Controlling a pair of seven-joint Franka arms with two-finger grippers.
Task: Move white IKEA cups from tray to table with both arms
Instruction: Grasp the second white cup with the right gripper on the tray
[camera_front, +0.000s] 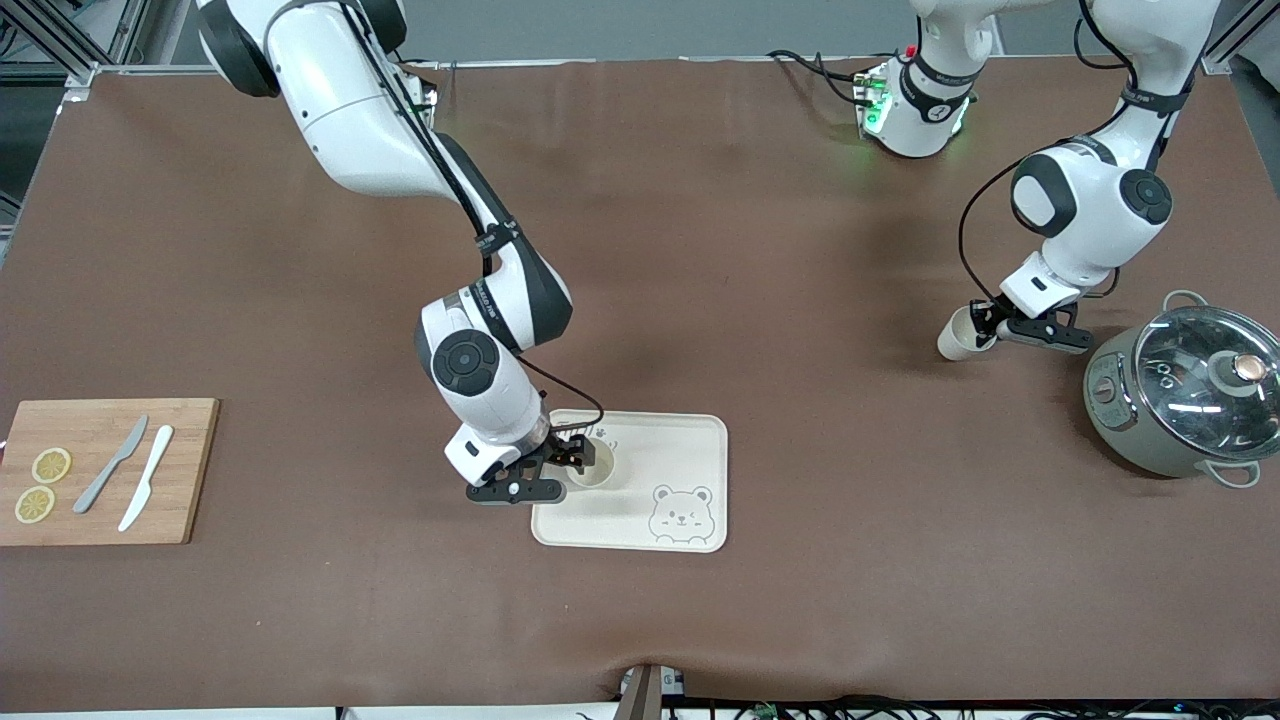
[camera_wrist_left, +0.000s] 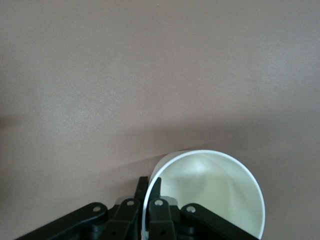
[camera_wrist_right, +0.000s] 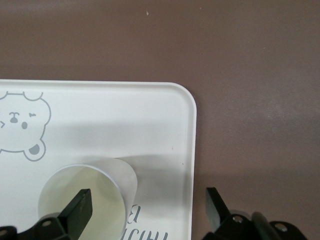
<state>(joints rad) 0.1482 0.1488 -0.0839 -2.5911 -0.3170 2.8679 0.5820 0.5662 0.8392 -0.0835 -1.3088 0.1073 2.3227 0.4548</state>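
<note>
One white cup (camera_front: 592, 465) (camera_wrist_right: 105, 195) stands upright on the cream bear tray (camera_front: 680, 450) (camera_wrist_right: 125, 115), in the corner toward the right arm's end. My right gripper (camera_front: 575, 460) (camera_wrist_right: 147, 197) hangs open just above it. One finger is over the cup's mouth, the other is past the tray's edge, and neither touches the cup. The second white cup (camera_front: 958, 335) (camera_wrist_left: 210, 195) stands upright on the bare table beside the pot. My left gripper (camera_front: 985, 325) (camera_wrist_left: 149, 184) is shut on its rim, with one finger inside the wall and one outside.
A grey-green pot with a glass lid (camera_front: 1185, 390) stands at the left arm's end, close to the left gripper. A wooden board (camera_front: 105, 470) with lemon slices and two knives lies at the right arm's end. Brown table (camera_front: 800, 300) lies between the tray and the pot.
</note>
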